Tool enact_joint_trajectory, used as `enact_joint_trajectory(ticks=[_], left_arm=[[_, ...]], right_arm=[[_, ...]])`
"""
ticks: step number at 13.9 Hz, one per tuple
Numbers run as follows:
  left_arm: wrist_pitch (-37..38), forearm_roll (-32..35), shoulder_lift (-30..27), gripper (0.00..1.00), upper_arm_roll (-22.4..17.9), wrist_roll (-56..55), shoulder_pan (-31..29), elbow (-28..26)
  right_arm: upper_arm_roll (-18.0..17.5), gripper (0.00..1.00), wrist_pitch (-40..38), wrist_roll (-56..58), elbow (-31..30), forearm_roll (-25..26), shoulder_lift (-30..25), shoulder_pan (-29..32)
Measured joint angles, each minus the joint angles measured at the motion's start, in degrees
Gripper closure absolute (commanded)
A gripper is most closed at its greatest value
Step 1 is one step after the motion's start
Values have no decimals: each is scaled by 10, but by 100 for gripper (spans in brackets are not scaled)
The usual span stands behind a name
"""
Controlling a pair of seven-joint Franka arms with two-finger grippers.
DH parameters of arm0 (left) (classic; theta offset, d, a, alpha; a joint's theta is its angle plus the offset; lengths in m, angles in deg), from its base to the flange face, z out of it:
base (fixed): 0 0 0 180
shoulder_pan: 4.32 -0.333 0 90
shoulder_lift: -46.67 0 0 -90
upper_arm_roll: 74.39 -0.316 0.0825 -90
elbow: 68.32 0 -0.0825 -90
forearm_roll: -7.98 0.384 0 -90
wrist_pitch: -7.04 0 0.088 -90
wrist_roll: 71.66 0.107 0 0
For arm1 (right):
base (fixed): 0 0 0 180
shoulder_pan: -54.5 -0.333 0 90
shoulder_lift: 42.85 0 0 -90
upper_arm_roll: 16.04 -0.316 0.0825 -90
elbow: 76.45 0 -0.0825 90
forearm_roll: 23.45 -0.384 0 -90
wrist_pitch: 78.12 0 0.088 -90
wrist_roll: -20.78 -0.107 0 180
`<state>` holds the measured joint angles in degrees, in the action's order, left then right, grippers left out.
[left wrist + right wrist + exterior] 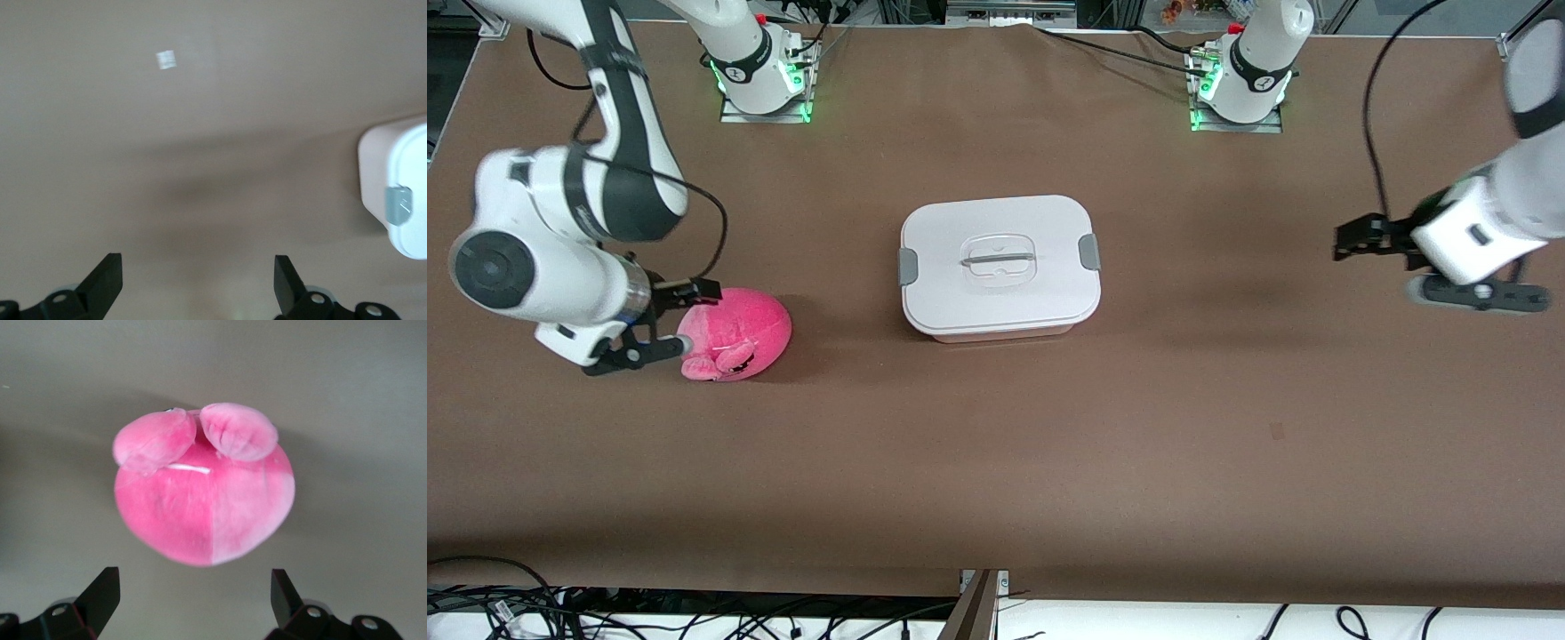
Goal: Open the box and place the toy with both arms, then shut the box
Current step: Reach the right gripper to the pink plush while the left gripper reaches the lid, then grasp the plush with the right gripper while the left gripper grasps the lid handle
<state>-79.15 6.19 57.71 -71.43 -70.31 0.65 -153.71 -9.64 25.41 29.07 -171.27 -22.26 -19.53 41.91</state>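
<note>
The box (1000,267) stands mid-table with its white lid on and a grey clip (1088,252) at each end. Its corner and one clip also show in the left wrist view (400,200). The pink plush toy (738,333) lies on the brown table toward the right arm's end. My right gripper (685,318) is open and empty, well above the toy. The right wrist view shows the toy (207,493) ahead of the open right gripper (193,583). My left gripper (1352,242) is open and empty above bare table toward the left arm's end, well apart from the box; its own view shows it open (198,263).
The two arm bases (760,67) (1240,80) stand along the table edge farthest from the front camera. Loose cables (507,609) lie past the nearest edge. A small white mark (166,60) is on the table in the left wrist view.
</note>
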Motion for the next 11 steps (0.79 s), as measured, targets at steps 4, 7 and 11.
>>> enact_joint_trajectory(ticks=[4,7,11], left_arm=[[-5,-1,46,0,6,1,117,19],[-71,-1,89,0,10,4,220,30],[-163,-1,141,0,10,20,330,31]], right_arm=[[0,13,86,2,-52,0,30,-1],[0,84,116,17,-74,0,35,-1],[2,100,116,32,-73,0,26,-1]])
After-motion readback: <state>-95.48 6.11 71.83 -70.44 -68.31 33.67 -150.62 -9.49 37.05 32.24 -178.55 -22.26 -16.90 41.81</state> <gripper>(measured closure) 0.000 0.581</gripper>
